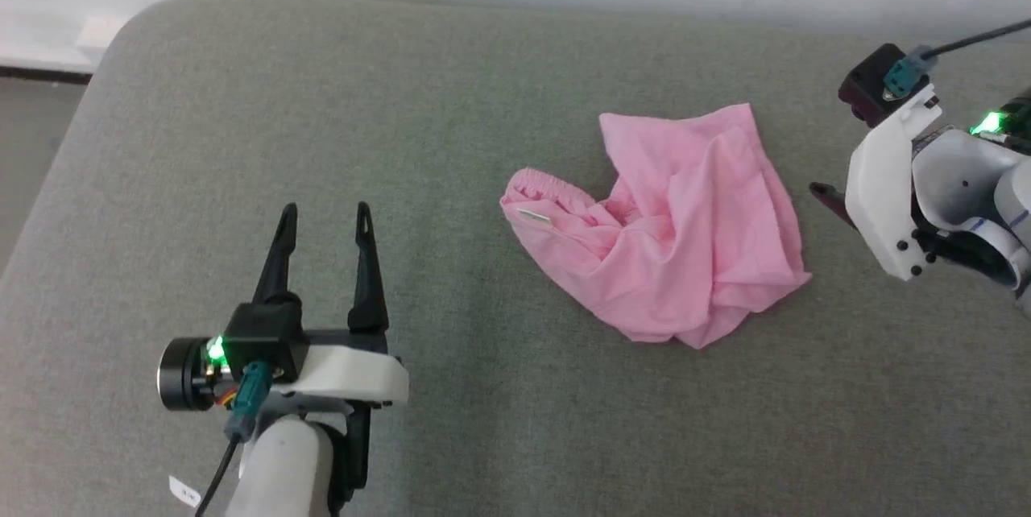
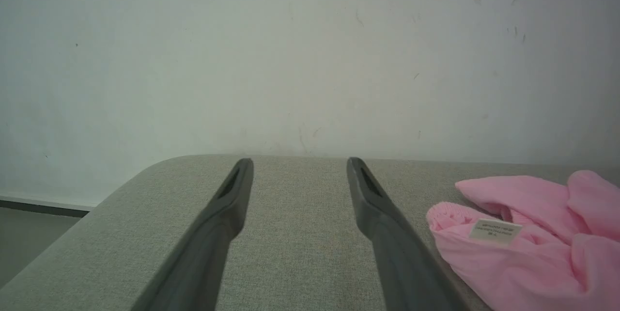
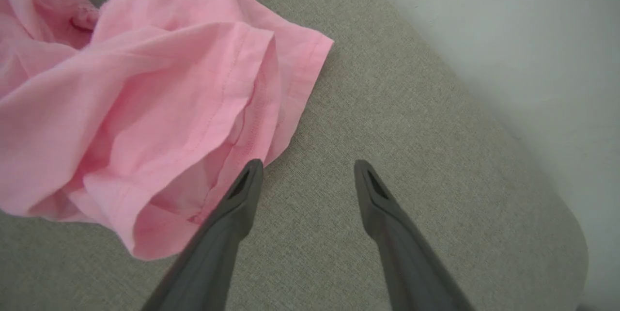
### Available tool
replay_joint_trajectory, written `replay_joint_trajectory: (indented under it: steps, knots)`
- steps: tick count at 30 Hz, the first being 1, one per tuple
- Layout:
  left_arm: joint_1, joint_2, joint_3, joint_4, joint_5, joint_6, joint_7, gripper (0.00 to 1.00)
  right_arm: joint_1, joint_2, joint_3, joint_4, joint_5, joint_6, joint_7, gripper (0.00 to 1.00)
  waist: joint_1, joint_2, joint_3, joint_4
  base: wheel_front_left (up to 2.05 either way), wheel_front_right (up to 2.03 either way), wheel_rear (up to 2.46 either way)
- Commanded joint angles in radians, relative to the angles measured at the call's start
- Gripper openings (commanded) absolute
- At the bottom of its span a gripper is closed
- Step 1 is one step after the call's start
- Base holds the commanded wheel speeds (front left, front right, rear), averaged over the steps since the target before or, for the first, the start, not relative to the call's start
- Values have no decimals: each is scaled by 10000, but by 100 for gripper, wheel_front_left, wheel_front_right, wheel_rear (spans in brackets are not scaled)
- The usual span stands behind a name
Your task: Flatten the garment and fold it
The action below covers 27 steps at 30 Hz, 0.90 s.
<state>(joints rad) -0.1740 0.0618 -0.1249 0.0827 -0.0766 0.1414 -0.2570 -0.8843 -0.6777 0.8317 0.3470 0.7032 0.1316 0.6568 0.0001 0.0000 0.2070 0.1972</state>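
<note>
My right gripper has its fingers apart and empty, one tip just beside the stitched hem of the garment; I cannot tell whether it touches. To flatten it well, I judge I should pinch that hem at its corner, take the gathered waistband with my left gripper, and draw the two apart gently. The right arm tilts down from the garment's hem side. The left gripper, also spread and empty, lies level, well apart on the waistband side. The garment sits crumpled on the grey table, white label facing left.
</note>
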Motion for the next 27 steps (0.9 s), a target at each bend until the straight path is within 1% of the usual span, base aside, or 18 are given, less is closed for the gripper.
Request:
replay_joint_trajectory:
  steps: [1, 4, 7, 11, 15, 16, 17, 18, 22, 27]
  knots:
    - [-239, -67, -47, -24, -32, -51, -47, 100, -275, 24, 276, 229, 100, -9, 147, 100, -1, 0, 530, 433, 0, 0, 0]
    - [-480, -96, -181, -46, -87, -26, -47, 100, -691, 228, 888, 843, 294, -9, 325, 100, -1, 0, 884, 664, 0, 0, 0]
    - [-645, -108, -306, -60, -172, 49, -47, 100, -858, 555, 1319, 1570, 423, -9, 126, 100, -1, 0, 1160, 852, 0, 0, 0]
    - [-791, -112, -535, -63, -416, 214, -47, 100, -560, 987, 1790, 2606, 779, -9, -263, 100, -1, 0, 1329, 1056, 0, 0, 0]
    - [-758, -114, -568, 1, -461, 325, -47, 100, -143, 1183, 2538, 3077, 1133, -9, -553, 100, -1, 0, 1222, 1064, 0, 0, 0]
    - [-713, -114, -533, 27, -448, 346, -47, 100, -108, 1208, 2694, 3085, 1243, -9, -685, 65, -1, 0, 1154, 1016, 0, 0, 0]
    - [-661, -114, -486, 52, -426, 364, -47, 100, -135, 1206, 2798, 3081, 1314, -9, -921, 9, -1, 0, 1081, 951, 0, 0, 0]
    - [-602, -114, -430, 81, -396, 375, -47, 100, -189, 1198, 2888, 3081, 1370, -9, -1168, 0, -1, 0, 989, 864, 0, 0, 0]
    - [-396, -115, -230, 181, -244, 333, -47, 100, -580, 1055, 2895, 3015, 1509, -9, -2607, 0, -1, 0, 546, 467, 0, 0, 0]
    - [-110, -115, 46, 236, -147, 290, -47, 100, -859, 473, 2858, 2230, 1385, -9, -4591, 0, -1, 0, 4, -37, 0, 0, 0]
